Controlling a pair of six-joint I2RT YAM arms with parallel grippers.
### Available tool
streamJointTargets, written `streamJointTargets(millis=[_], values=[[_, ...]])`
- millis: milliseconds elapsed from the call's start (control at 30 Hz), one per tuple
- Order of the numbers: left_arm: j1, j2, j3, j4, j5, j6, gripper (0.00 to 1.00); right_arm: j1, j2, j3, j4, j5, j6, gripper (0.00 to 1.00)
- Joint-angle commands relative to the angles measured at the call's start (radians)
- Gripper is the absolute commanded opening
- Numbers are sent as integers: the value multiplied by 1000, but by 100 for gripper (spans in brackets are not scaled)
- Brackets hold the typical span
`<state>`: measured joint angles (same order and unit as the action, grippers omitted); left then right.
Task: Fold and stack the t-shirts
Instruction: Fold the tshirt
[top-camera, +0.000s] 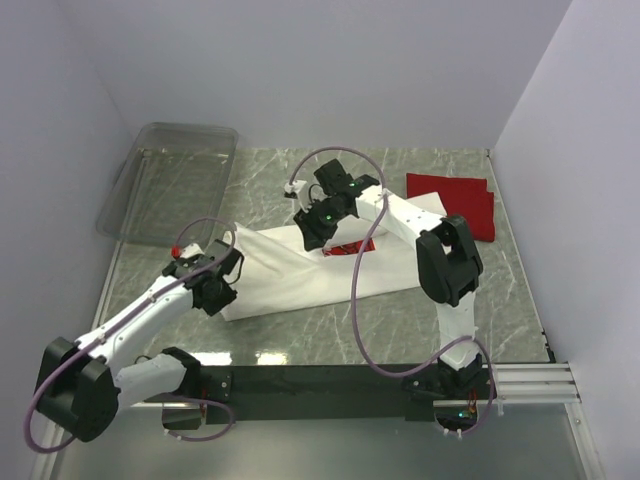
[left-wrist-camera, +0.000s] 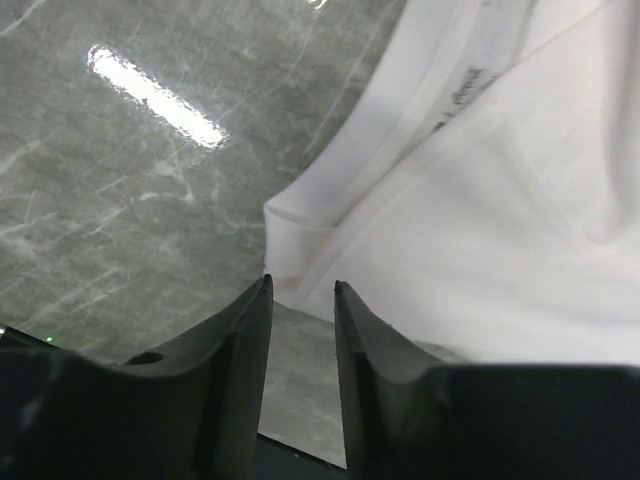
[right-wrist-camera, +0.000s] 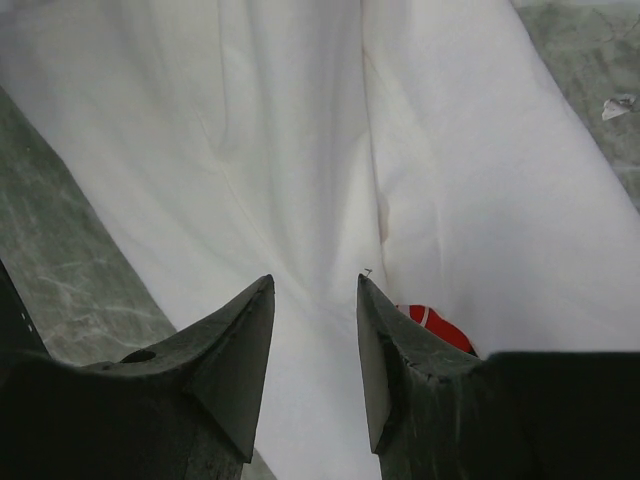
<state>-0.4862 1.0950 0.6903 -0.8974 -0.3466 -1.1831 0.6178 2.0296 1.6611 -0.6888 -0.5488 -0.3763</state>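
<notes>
**Two-arm workcell, seen from above and from both wrists.** The white t-shirt (top-camera: 290, 275) lies spread and partly flattened across the middle of the tabletop (top-camera: 300, 335), its length running from the near left towards the right edge. Its red chest graphic (top-camera: 352, 247) shows near the garment's far edge. The red t-shirt (top-camera: 460, 200) lies folded in a compact rectangle near the far right corner, well apart from the white one. A clear plastic bin (top-camera: 180, 180) stands at the far left corner.

The left gripper (left-wrist-camera: 300, 290) hangs low over the tabletop at the near left end of the white t-shirt. Its fingers (left-wrist-camera: 250, 340) stand a narrow gap apart, with bare marble showing between them and nothing held. A hemmed corner of the cloth lies just beyond the tips.

The right gripper (right-wrist-camera: 315, 285) is poised over the far edge of the white t-shirt, just beside the graphic. Its jaws are moderately parted. White cloth shows through the gap but is not pinched.
</notes>
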Motion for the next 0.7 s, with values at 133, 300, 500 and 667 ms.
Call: streamJointTargets(millis=[133, 300, 500, 667], values=[[-2, -310, 46, 168, 17, 149, 70, 19, 66, 68, 67, 87, 99, 46], [0, -422, -58, 409, 75, 302, 87, 19, 107, 101, 48, 26, 106, 46], [6, -317, -23, 443, 47, 316, 88, 51, 152, 160, 15, -103, 103, 47], [6, -333, -24, 425, 47, 286, 88, 100, 179, 193, 26, -7, 108, 47]])
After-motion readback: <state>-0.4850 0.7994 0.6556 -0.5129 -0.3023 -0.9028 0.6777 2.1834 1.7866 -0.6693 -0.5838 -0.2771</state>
